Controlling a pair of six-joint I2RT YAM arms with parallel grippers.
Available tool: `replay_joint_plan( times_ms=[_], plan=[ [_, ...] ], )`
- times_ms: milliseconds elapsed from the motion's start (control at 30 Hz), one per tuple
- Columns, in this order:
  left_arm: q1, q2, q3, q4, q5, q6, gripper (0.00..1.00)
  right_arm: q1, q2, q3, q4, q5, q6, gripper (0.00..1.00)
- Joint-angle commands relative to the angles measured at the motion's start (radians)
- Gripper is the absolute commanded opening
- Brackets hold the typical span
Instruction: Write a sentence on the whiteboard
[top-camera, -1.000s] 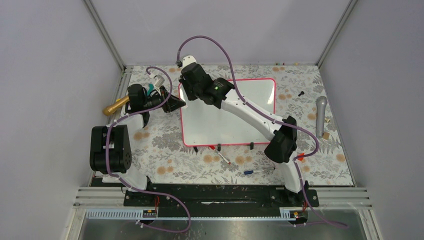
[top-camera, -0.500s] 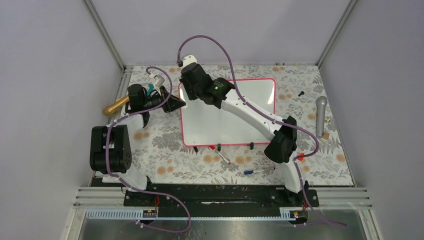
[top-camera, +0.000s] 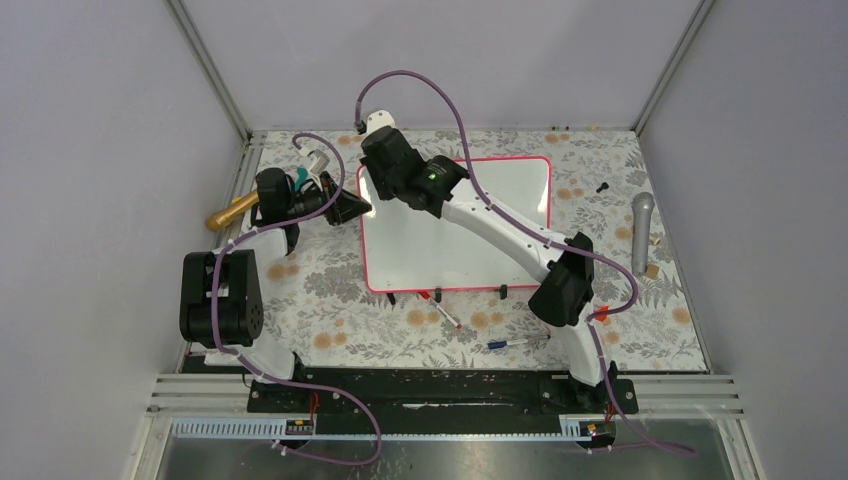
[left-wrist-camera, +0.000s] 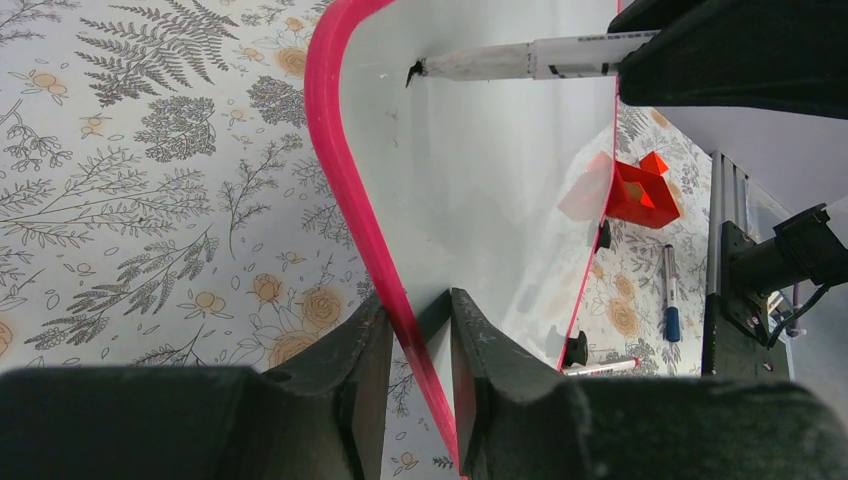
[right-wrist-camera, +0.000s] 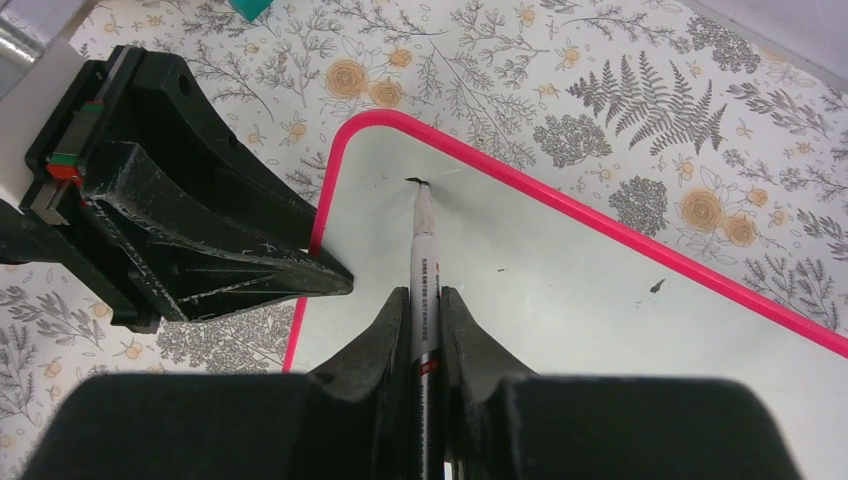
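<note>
The whiteboard (top-camera: 440, 250) sits tilted, its far edge raised, on the flowered tablecloth (top-camera: 330, 300) in the middle of the table, with its two black clips on the edge nearest the arm bases. Its white face is almost bare. None of the sentence can be read yet; there is only a tiny black tick (right-wrist-camera: 413, 181) in the far left corner, just inside the pink frame (plus a stray speck or two further along).

The tip of the marker (right-wrist-camera: 424, 260) rests right on that tick. The right gripper (right-wrist-camera: 425, 300) is clamped on the marker's barrel, a finger pressed to each side, so the pen points away from the wrist toward the corner. The left gripper (left-wrist-camera: 420, 310) has its two fingers closed over the board's left frame, one finger on the cloth side and one on the white side, apparently pinning the board so it does not slide.

Over the last second the overhead view shows almost nothing changed: both arms sit where they were, and the board has not shifted. I take that to mean the pen has only just touched down and the first stroke has barely begun, so practically all of the writing is still to do.

A spare blue pen (top-camera: 510, 343) lies on the cloth near the front, well apart from the board.
</note>
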Motion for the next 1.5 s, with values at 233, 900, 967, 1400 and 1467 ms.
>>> replay_joint_plan(
  times_ms=[233,900,967,1400,1467],
  plan=[
    [-0.016,-0.027,-0.002,0.037,-0.002,0.064,0.14,0.009,-0.049,-0.023,-0.027,0.107,-0.023,0.0],
    [-0.018,-0.027,0.0,0.033,-0.001,0.067,0.14,0.009,-0.107,-0.097,-0.017,0.146,-0.018,0.0],
    [-0.017,-0.027,0.0,0.033,-0.002,0.067,0.14,0.009,-0.131,-0.126,0.016,0.104,-0.02,0.0],
    [-0.018,-0.028,0.0,0.029,-0.001,0.071,0.14,0.009,-0.148,-0.13,0.073,-0.019,-0.02,0.0],
    [-0.018,-0.027,0.0,0.028,-0.001,0.071,0.14,0.009,-0.132,-0.108,0.057,-0.014,-0.019,0.0]
  ],
)
